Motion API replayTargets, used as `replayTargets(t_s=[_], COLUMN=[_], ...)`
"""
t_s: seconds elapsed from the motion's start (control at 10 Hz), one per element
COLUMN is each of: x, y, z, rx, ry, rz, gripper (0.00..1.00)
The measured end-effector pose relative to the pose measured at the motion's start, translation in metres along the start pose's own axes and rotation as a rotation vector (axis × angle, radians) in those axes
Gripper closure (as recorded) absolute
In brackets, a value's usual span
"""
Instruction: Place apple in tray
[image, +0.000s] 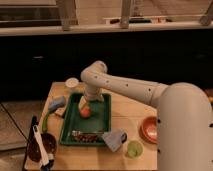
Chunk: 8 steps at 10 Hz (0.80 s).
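Note:
The apple (86, 112), small and orange-red, lies low inside the dark green tray (102, 125), in its far left part. My gripper (86, 104) hangs straight down from the white arm, right over the apple and close to it. It is open, but I cannot tell whether it still touches the apple. The arm reaches in from the right over the tray's far edge.
A dark snack bar (86, 135) lies in the tray's near end, and a grey pouch (116, 139) rests on its near right corner. An orange bowl (150, 129) and a green cup (134, 148) stand to the right. A white cup (72, 82), a blue-grey packet (56, 104) and a brown bowl (40, 147) stand to the left.

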Motion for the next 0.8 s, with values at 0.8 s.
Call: replayTargets(t_s=[0.8], x=[0.008], y=[0.0], z=[-0.013], rx=[0.0], ry=[0.026], rz=[-0.003], gripper=[0.2])
